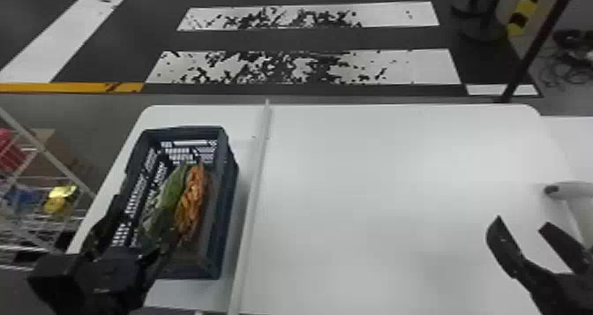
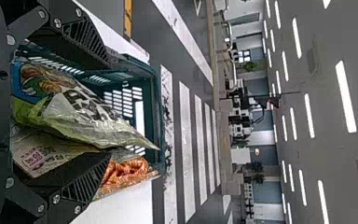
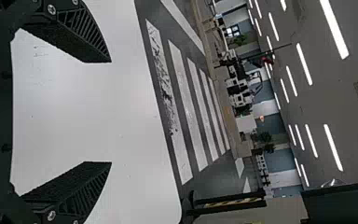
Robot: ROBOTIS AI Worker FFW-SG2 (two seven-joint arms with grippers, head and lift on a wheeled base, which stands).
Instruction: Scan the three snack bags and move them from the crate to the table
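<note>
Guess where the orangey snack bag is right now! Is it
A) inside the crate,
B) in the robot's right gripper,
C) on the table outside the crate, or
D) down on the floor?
A: the orangey bag is between the walls of the crate, next to a green bag, while the right gripper is open with nothing in it.

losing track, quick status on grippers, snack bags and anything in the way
Left gripper open at the crate. Right gripper open over table. Green bag, orange bag inside crate. Crate walls may crowd left gripper.
</note>
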